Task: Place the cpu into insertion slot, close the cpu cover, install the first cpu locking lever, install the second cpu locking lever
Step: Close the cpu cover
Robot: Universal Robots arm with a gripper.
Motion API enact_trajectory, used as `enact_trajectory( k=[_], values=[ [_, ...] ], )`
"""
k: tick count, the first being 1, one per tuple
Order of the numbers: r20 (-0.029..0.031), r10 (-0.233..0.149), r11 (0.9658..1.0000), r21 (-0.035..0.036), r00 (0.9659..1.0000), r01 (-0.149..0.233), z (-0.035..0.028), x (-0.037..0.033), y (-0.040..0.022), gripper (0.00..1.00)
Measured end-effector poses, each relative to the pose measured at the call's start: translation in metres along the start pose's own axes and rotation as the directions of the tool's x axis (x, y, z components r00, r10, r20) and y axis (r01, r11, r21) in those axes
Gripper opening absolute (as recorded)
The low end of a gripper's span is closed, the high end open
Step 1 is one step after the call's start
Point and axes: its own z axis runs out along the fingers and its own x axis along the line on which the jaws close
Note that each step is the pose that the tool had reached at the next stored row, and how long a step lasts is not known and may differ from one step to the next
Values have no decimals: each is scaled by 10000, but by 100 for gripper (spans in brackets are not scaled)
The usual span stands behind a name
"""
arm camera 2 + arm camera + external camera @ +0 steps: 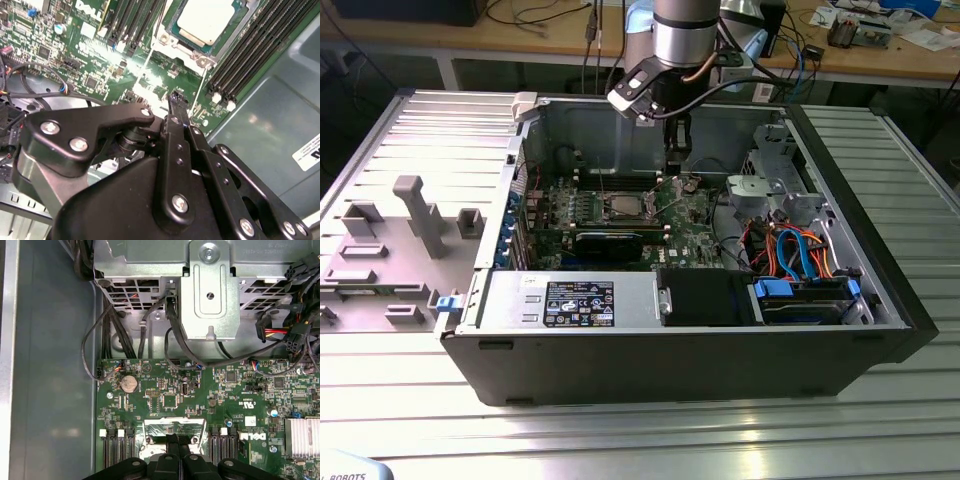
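The cpu [210, 19] shows its dull silver top inside the insertion slot [624, 207] on the green board. A shiny frame, the cpu cover [171, 36], stands open beside the chip. Two thin silver rods [143, 70] run from the socket's corners along the board toward my fingers; whether they are latched I cannot tell. My gripper [177, 97] is shut, fingertips pressed together just above the board beside the socket, with nothing seen between them. In the first wrist view the gripper [178, 441] overlaps the socket's shiny edge [156, 428]. In the exterior view the gripper [680, 165] hangs inside the case, to the socket's right.
Black memory slots [250, 55] flank the socket. A metal drive cage [210, 295] and cable bundles [790, 250] crowd the case on the exterior view's right. A power supply [570, 300] lines the near wall. A grey plastic shroud [410, 230] lies on the table outside.
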Motion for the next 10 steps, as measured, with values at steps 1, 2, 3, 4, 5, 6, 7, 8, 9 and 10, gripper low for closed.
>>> enact_trajectory(
  k=[1,2,3,4,5,6,7,8,9,10],
  values=[
    [-4,-77,10000,-1,10000,77,1,0,12,11],
    [-13,-177,9998,-4,9998,177,6,1,26,11],
    [-15,-198,9998,-5,9998,198,19,1,39,11],
    [-12,-199,9998,-4,9998,199,41,1,54,11],
    [-13,-199,9998,-4,9998,199,59,2,64,11],
    [-13,-198,9998,-3,9998,198,84,3,79,11],
    [-13,-198,9998,-4,9998,198,94,4,90,11],
    [-12,-199,9998,-3,9998,199,102,4,104,11],
    [-11,-200,9998,-3,9998,200,111,5,122,11],
    [-13,-200,9998,2,9998,200,124,8,145,11]
  ],
)
